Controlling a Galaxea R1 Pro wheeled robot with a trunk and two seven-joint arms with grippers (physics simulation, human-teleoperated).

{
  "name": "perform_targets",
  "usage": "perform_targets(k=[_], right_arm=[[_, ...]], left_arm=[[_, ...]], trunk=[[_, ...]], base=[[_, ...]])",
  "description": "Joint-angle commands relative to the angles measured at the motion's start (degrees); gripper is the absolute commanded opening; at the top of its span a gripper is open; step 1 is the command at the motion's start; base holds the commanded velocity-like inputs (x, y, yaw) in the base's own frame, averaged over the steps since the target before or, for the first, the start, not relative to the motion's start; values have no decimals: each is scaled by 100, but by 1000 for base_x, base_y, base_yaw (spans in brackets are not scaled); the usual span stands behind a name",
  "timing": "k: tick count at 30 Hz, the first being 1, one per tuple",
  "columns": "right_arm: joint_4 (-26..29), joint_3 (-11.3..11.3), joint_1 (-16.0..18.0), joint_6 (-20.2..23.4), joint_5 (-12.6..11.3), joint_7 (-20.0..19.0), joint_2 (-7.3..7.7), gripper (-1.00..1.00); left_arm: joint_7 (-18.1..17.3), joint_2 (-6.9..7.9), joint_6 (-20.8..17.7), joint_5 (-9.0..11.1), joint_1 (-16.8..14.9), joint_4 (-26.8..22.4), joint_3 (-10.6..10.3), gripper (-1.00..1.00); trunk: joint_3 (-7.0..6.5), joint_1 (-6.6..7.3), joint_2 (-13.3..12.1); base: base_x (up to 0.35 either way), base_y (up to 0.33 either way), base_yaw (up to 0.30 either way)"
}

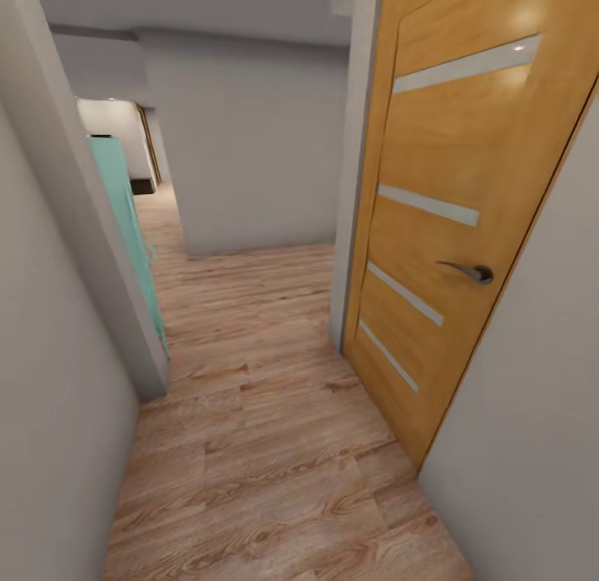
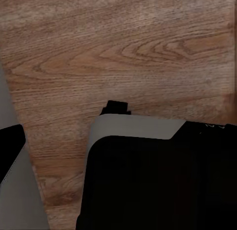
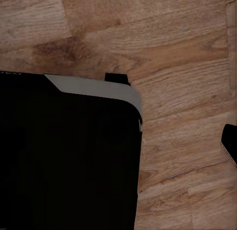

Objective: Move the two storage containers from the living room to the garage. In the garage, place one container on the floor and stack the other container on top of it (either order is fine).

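The two storage containers are out of view. I am in a hallway with a light wood-plank floor (image 1: 274,448). An orange wooden door (image 1: 466,198) with pale glass strips and a metal handle (image 1: 470,271) stands on the right. Both wrist views look down at the plank floor, past my own black and grey base (image 2: 163,180) (image 3: 64,151). A small dark part (image 2: 11,148) sits at the edge of the left wrist view and another (image 3: 230,143) at the edge of the right wrist view; I cannot tell what they are.
Grey walls (image 1: 50,381) close in on the left and right (image 1: 532,448). A teal panel (image 1: 125,223) stands past the left wall corner. The corridor runs ahead to a grey wall (image 1: 258,148) and continues to the far left.
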State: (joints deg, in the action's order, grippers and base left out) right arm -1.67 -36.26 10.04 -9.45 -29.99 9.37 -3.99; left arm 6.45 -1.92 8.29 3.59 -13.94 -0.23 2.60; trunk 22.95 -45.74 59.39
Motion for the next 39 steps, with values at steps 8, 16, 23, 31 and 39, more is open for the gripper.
perform_targets(k=[8,16,23,31,39], right_arm=[[-18,-48,6,-30,-51,3,-5,100],[-18,-48,6,-30,-52,3,-5,100],[-18,-48,6,-30,-59,3,-5,100],[-18,-48,6,-30,-59,3,-5,100],[-18,-48,6,-30,-59,3,-5,100]], left_arm=[[5,-2,23,37,-4,6,21,100],[5,-2,23,37,-4,6,21,100],[5,-2,23,37,-4,6,21,100],[3,-2,23,37,-4,6,21,100],[4,-2,23,37,-4,6,21,100]], trunk=[[6,-3,3],[6,-3,3],[6,-3,3],[6,-3,3],[6,-3,3]], base=[[323,0,0],[323,0,0],[323,0,0],[323,0,157],[323,0,266]])
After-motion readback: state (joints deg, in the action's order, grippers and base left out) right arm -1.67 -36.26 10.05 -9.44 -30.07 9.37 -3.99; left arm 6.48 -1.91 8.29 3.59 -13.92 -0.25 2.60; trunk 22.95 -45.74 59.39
